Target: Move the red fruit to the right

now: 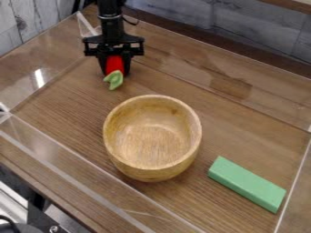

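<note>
The red fruit (pixel 115 65) lies on the wooden table at the back left, its light green cap (pixel 113 80) pointing toward the front. My gripper (pixel 115 60) points straight down over it, one black finger on each side of the red body. The fingers sit low and close to the fruit's sides. The frame does not show whether they press on it.
A round wooden bowl (pixel 152 136) stands in the middle of the table. A flat green block (pixel 246 183) lies at the front right. Clear plastic walls (pixel 36 77) ring the table, with wood planking behind.
</note>
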Robot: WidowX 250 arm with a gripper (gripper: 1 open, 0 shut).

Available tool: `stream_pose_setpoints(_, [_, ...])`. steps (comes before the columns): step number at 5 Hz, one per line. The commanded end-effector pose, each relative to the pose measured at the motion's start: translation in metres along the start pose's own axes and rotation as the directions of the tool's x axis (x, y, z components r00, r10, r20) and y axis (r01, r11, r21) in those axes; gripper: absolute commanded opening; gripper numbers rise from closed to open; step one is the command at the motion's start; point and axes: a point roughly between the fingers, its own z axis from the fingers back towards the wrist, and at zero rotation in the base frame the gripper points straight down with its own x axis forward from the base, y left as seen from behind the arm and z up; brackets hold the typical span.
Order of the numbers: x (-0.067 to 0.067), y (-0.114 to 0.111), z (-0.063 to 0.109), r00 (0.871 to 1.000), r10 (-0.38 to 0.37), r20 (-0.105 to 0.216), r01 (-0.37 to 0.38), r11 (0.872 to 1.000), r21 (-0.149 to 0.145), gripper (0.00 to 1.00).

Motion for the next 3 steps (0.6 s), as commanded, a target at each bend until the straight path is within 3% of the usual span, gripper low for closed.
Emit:
stream_pose_setpoints(1, [0.0002, -0.0038, 0.0278, 0.999, 0.038, 0.038, -0.037, 0.999, -0.015, 0.00])
stream_pose_setpoints(3, [0.0018, -0.0054, 0.0319, 0.999, -0.030, 0.016, 0.031, 0.999, -0.029, 0.00])
